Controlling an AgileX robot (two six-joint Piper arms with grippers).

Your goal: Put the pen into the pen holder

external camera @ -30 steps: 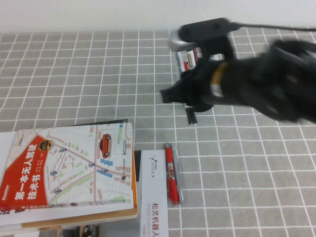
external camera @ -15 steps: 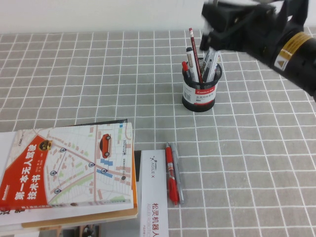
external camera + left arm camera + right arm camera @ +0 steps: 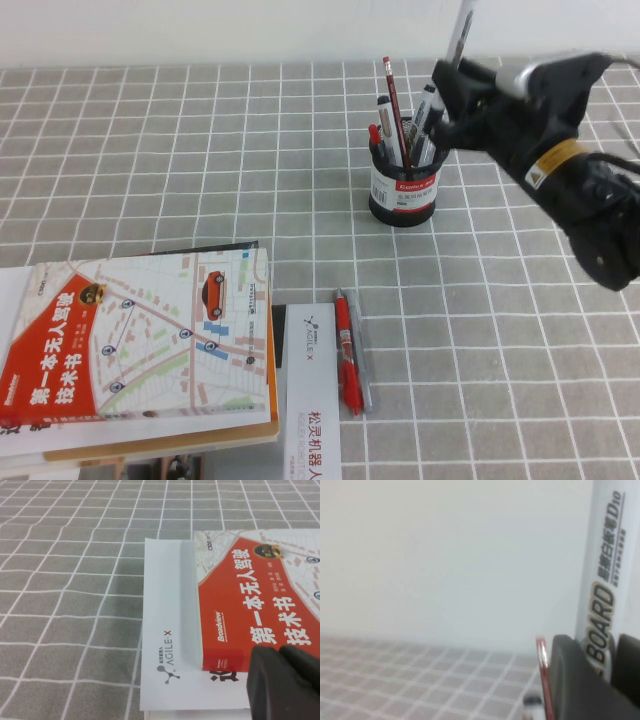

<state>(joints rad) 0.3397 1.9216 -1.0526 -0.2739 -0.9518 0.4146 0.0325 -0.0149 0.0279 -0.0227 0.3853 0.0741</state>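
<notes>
Above the pen holder (image 3: 404,190), right hand (image 3: 452,95) lower now (pen (image 3: 461,30) upright).

Pen (image 3: 605,570) — top cut off by frame edge

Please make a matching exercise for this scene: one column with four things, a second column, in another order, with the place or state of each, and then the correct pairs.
Things:
1. pen
2. pen holder
3. red gel pen
4. left gripper

Places or states:
A. lies flat on the table beside a white booklet
B. hovers in front of a red and white book
C. held nearly upright in the right gripper
D. stands on the table, holding several pens

Pairs: 1-C, 2-D, 3-A, 4-B
</notes>
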